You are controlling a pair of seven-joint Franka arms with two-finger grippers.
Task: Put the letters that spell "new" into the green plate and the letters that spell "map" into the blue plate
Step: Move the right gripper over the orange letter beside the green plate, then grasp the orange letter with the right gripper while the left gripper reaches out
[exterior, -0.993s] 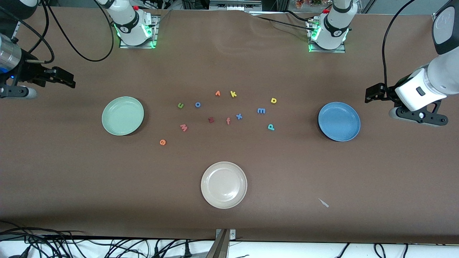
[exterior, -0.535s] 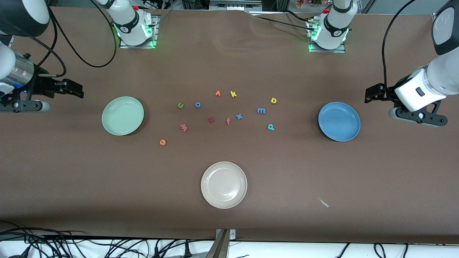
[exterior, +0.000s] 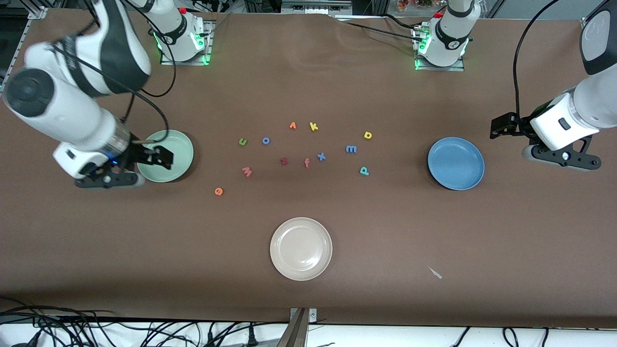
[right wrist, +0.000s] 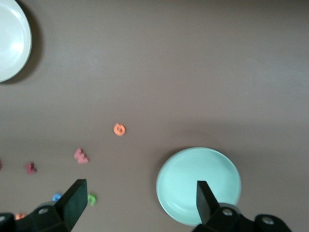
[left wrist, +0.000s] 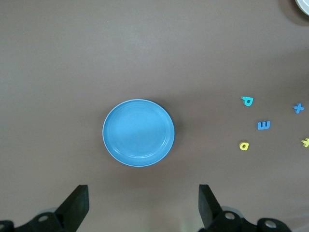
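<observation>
With fingers spread and empty, the right gripper (exterior: 161,156) hangs over the green plate (exterior: 173,144), the left gripper (exterior: 501,126), likewise spread and empty, beside the blue plate (exterior: 455,164).

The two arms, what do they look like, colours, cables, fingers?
Both arms are glossy white with black joint bands, on bases lit green. Black cables loop to each wrist. The right gripper and left gripper are black with short flat black fingers, on grey wrist brackets.
</observation>
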